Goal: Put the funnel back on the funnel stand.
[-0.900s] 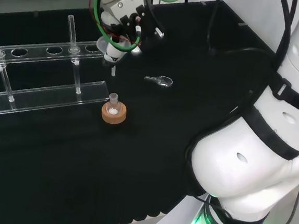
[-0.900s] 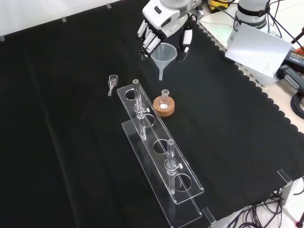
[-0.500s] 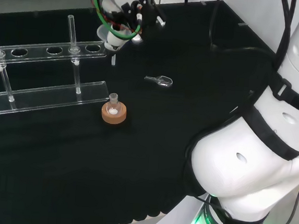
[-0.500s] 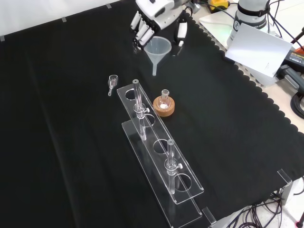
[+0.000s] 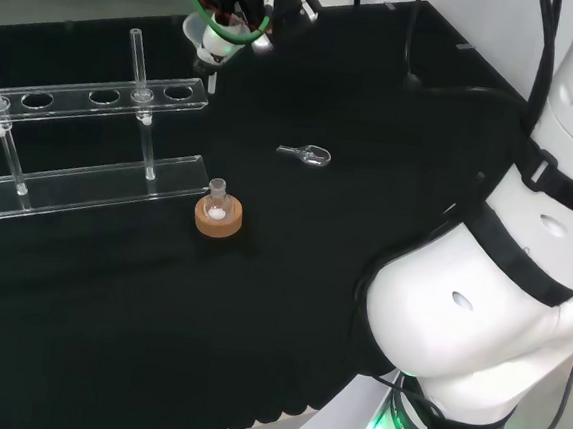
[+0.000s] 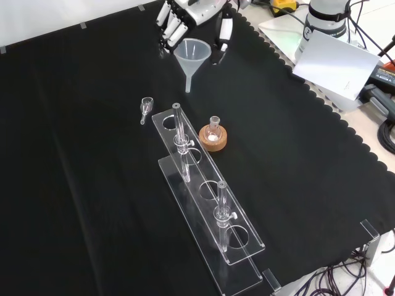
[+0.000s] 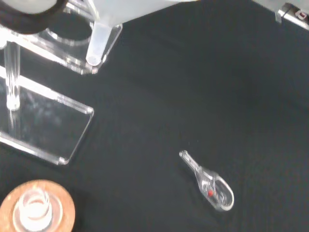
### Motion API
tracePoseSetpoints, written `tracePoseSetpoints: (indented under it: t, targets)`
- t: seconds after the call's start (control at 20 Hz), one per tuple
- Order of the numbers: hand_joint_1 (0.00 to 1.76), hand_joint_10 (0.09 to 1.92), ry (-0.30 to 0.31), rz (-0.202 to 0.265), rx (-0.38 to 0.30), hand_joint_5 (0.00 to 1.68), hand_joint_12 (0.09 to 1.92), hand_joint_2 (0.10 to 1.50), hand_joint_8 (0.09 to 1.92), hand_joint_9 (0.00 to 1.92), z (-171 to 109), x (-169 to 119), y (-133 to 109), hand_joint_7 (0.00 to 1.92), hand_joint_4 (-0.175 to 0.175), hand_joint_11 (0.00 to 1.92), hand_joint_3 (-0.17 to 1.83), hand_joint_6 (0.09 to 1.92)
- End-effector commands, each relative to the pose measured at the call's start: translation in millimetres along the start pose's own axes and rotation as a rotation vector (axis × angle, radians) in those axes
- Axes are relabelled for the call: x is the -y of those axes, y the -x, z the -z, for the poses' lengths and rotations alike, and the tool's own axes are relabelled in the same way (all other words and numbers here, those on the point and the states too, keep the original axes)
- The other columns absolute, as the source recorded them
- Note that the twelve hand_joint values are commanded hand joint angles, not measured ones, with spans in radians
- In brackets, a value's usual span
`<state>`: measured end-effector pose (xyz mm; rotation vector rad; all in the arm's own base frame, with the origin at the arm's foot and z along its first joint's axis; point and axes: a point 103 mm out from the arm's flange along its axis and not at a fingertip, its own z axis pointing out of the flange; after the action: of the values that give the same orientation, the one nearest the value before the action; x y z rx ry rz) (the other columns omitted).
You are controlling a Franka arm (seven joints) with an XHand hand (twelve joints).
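Cloth, black with a scalloped edge, covers the bench.

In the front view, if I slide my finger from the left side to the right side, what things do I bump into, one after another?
Small glass spoon → funnel held in the robot hand → little flask on its cork ring. The long clear funnel stand slants across under them, so it has no single place in the row.
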<state>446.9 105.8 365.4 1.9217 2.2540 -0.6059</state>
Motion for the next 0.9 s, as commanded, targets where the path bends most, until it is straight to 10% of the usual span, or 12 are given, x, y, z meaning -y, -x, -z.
tracePoseSetpoints:
  t: [0.05, 0.9]
  targets:
    - [0.82, 0.27, 0.020, 0.021, -0.005, 0.77, 1.16, 0.75, 0.64, 1.18, 21.8, -27.7, 0.3, 0.80, -0.006, 0.79, 0.54, 0.68]
    - [0.82, 0.27, -0.017, 0.075, -0.015, 0.76, 1.16, 0.75, 0.64, 1.18, 4.1, -72.3, -27.1, 0.79, -0.006, 0.78, 0.55, 0.69]
